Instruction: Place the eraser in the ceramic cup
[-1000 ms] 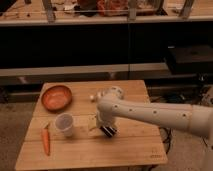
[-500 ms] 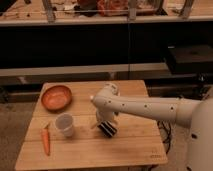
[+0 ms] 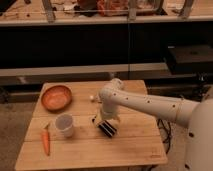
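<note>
our jaws sit low over the surface (image 3: 130, 145), right at the eraser (image 3: 108, 128); they are apart, not clamped on it. the eraser is down near the surface, just right of the ceramic cup (image 3: 64, 125), not in it. we judge the grasp barely begun; lift, carry and drop are left.

Smooth white rounded arm (image 3: 145, 104) with tool (image 3: 104, 122) at its tip.
</note>
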